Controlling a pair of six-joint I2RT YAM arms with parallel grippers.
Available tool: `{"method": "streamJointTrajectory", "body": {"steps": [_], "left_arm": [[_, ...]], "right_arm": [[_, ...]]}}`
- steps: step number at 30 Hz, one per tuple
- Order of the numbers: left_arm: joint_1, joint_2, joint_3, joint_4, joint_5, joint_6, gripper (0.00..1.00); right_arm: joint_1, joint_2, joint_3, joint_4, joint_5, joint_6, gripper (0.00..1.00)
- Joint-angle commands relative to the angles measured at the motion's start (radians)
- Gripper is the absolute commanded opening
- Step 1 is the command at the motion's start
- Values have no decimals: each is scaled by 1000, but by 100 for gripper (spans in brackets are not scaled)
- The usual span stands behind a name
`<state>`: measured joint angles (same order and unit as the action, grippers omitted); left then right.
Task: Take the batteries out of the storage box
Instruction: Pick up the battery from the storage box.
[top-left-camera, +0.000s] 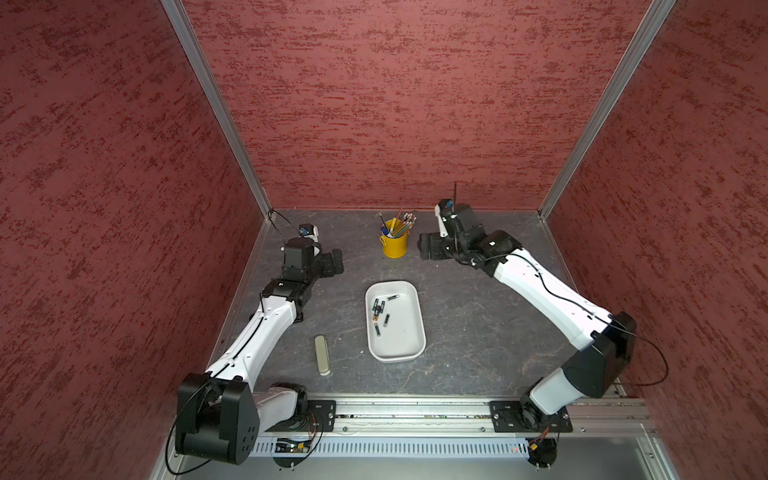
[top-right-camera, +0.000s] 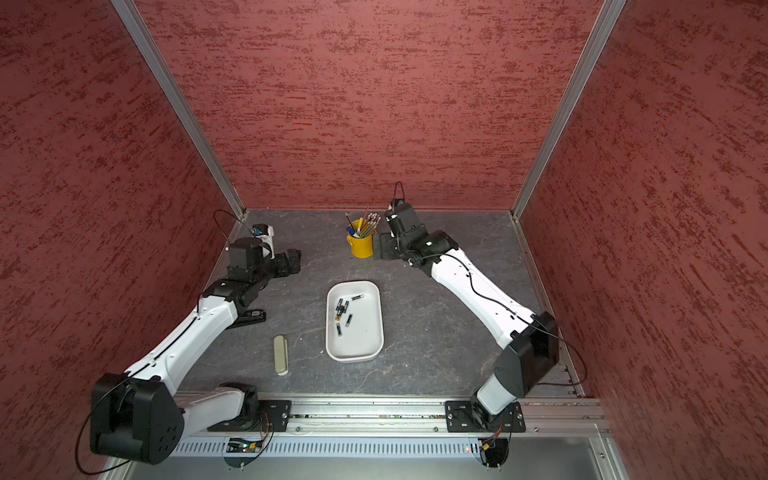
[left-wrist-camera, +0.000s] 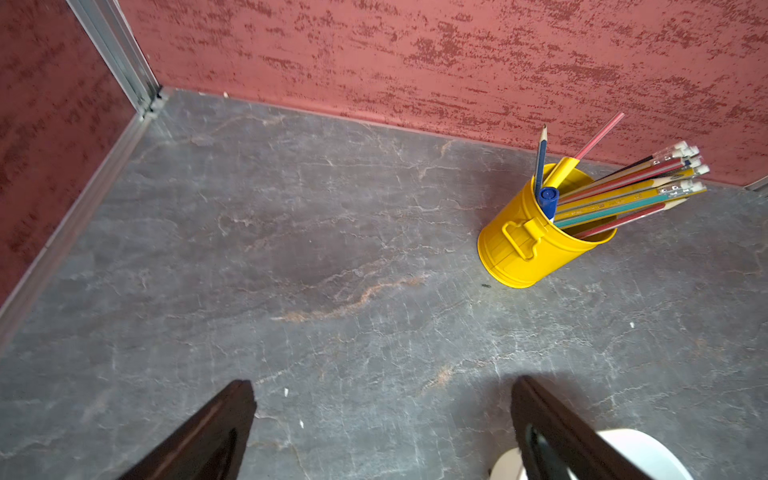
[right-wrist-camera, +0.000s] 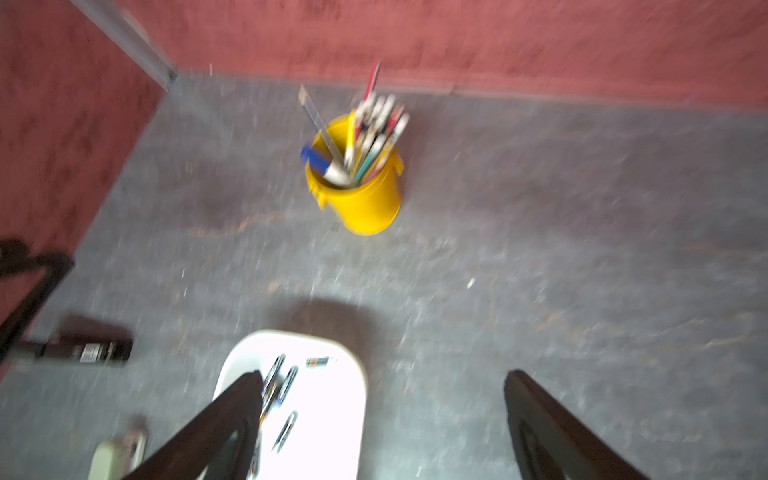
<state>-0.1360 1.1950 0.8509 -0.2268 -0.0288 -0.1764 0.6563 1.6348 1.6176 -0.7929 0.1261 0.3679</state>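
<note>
6 batteries (top-left-camera: 380, 311) lie in 1 storage box (top-left-camera: 409, 336) mid-desk. Grey veined desk (top-left-camera: 478, 324), 3 red textured walls (top-left-camera: 415, 104). The left gripper (left-wrist-camera: 382, 384) and right gripper (right-wrist-camera: 384, 376) stand spread, empty.

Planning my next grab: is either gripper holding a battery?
No: the left gripper and right gripper stand open and empty; the batteries lie in the storage box.

The batteries (top-left-camera: 379, 309) lie in the storage box (top-left-camera: 405, 332) on the desk (top-left-camera: 478, 332); the pencil cup (top-left-camera: 394, 246) stands behind it, the slim case (top-left-camera: 322, 355) to its left.

2 overhead, 2 low wrist views
</note>
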Motion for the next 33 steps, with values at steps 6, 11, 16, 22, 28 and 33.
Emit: {"method": "streamJointTrajectory", "body": {"steps": [6, 11, 16, 22, 28, 33], "left_arm": [[-4, -45, -59, -37, 72, -127, 100], [-4, -68, -99, -54, 107, -166, 100], [-4, -93, -131, -74, 119, -193, 100], [-1, -155, -157, -100, 125, -211, 100], [2, -191, -160, -135, 138, -220, 100], [4, -204, -174, -140, 145, -235, 100]], "right_arm": [[190, 95, 43, -210, -44, 224, 79], [244, 154, 48, -176, -76, 303, 66], [270, 248, 50, -160, -96, 368, 65], [286, 347, 52, -140, -99, 402, 60], [285, 430, 89, -144, -107, 408, 55], [285, 455, 84, -111, -117, 421, 54]]}}
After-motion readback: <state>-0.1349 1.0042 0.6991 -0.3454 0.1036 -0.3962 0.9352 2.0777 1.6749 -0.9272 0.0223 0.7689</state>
